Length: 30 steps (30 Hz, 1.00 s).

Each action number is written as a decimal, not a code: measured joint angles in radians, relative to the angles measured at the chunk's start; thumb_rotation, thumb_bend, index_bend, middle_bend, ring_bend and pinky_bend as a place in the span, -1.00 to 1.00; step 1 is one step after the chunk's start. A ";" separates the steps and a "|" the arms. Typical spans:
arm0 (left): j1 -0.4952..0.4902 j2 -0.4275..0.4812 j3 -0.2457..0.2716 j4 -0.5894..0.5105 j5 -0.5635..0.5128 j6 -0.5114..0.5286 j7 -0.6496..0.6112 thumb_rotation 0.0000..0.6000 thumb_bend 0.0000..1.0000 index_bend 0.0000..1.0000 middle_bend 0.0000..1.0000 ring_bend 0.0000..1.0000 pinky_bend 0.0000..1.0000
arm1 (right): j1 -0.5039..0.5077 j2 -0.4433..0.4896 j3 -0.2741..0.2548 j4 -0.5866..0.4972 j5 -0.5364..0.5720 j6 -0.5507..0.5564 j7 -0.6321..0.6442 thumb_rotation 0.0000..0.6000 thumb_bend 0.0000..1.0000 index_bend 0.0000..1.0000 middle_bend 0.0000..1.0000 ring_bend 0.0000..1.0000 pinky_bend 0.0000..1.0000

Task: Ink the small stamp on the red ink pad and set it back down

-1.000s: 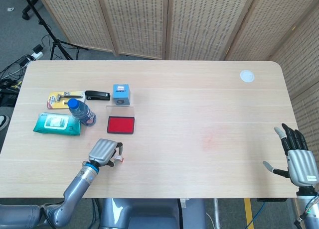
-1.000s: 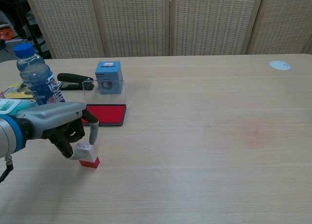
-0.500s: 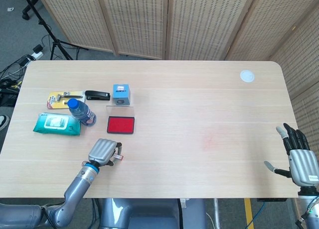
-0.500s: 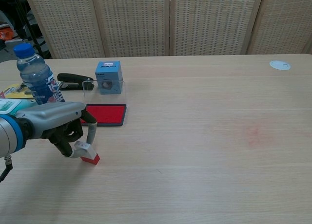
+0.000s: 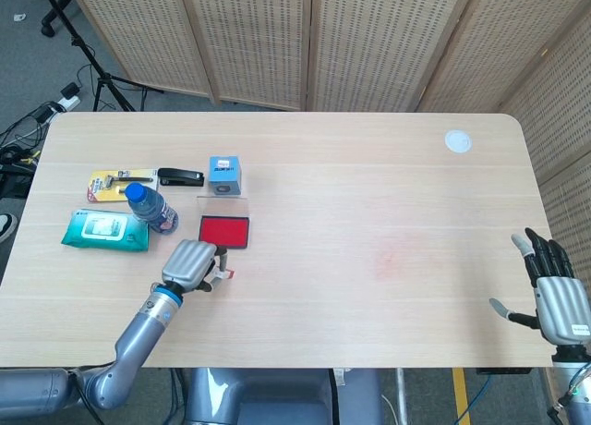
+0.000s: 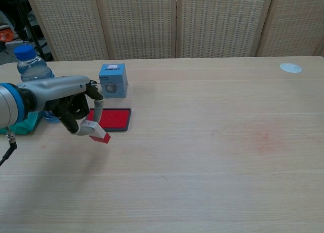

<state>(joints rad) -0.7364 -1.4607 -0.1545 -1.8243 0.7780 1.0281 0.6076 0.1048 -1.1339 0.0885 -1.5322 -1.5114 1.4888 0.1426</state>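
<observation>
Head view: your left hand (image 5: 188, 264) grips the small stamp (image 5: 222, 275) just in front of the red ink pad (image 5: 224, 231), its fingers curled around the stamp's pale body. Behind the pad stands a blue box (image 5: 223, 175), with a black stapler (image 5: 180, 176) to that box's left. Left of the pad you have a water bottle (image 5: 150, 206), a green wipes pack (image 5: 104, 230) and a razor on a yellow card (image 5: 114, 182). Your right hand (image 5: 557, 298) sits far from the pad at the table's (image 5: 388, 194) right near corner, fingers spread and holding nothing. A white disc (image 5: 457, 141) lies well to the pad's right, toward the far edge.

Chest view: you hold the stamp (image 6: 96, 132) tilted, its red base at the pad's (image 6: 115, 119) near left corner; whether it touches the pad you cannot tell. Your left hand's (image 6: 71, 109) fingers are clamped on the stamp. The blue box (image 6: 113, 80) stands behind the pad, the bottle (image 6: 31, 70) to its left.
</observation>
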 measured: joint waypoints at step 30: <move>-0.473 0.056 -0.083 0.311 -0.805 -0.240 0.200 1.00 -0.23 0.26 0.93 0.86 0.68 | 0.035 -0.017 0.030 0.052 0.094 -0.099 0.020 1.00 -1.00 -1.00 -1.00 -1.00 -1.00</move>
<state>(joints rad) -1.2093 -1.4049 -0.2370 -1.5132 -0.0265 0.7882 0.8076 0.1403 -1.1510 0.1180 -1.4800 -1.4175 1.3898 0.1622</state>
